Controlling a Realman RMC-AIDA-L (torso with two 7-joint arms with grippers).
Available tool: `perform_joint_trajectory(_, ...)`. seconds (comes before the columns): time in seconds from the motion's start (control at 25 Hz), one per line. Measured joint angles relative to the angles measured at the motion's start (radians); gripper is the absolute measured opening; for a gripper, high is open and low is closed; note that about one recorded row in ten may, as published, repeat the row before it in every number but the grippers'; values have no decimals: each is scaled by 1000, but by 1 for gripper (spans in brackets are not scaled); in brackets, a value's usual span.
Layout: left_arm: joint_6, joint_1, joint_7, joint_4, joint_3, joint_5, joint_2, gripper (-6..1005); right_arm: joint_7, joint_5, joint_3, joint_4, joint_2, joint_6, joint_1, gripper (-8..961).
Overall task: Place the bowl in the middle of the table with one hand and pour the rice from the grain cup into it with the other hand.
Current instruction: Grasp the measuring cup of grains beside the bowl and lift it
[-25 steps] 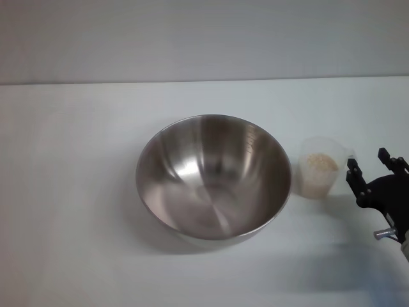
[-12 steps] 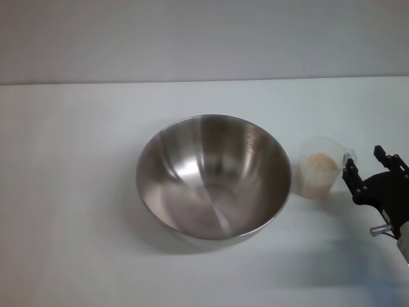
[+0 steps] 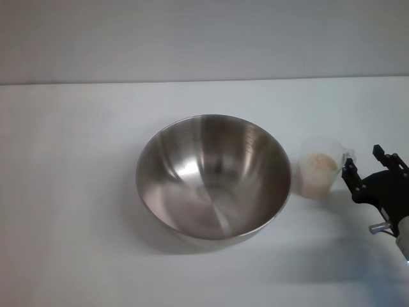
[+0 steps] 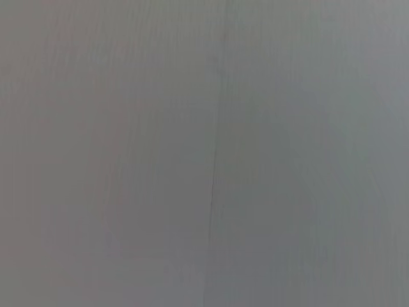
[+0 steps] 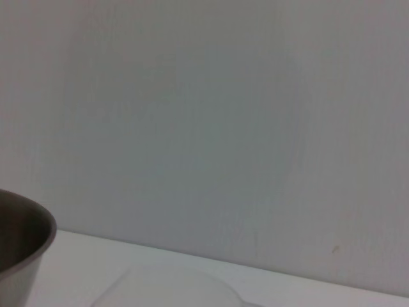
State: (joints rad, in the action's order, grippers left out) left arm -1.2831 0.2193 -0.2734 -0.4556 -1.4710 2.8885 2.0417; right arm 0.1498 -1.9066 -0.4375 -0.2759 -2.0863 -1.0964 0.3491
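Observation:
The steel bowl [image 3: 214, 178] stands upright on the white table [image 3: 70, 192], near its middle, with nothing inside. Just to its right stands the clear grain cup [image 3: 318, 167], holding the pale rice [image 3: 319, 163]; its small handle points right. My right gripper [image 3: 365, 164] is open at the right edge, just right of the cup's handle, with nothing between its fingers. In the right wrist view a piece of the bowl's rim [image 5: 22, 246] and the faint cup rim [image 5: 172, 286] show low down. The left gripper is out of view.
A pale wall [image 3: 204, 38] rises behind the table's far edge. The left wrist view shows only a plain grey surface. Bare tabletop lies left of and in front of the bowl.
My right gripper has crept a little leftward, closer to the cup's handle. The bowl and the cup have not moved.

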Motion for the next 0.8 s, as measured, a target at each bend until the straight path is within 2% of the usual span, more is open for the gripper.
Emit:
perform_joint_trajectory(0.36, -1, 1, 0, 0, 0, 0, 0, 452, -1, 0, 0, 3, 0, 17, 14, 509)
perform_joint_trajectory(0.6, -1, 2, -1, 0, 0, 0, 1, 452, 5, 0, 3, 4, 0, 17, 16, 328)
perform_joint_trajectory(0.8, -2, 0, -4, -2, 0, 0, 2, 452, 6, 0, 8, 8, 0, 17, 19, 297)
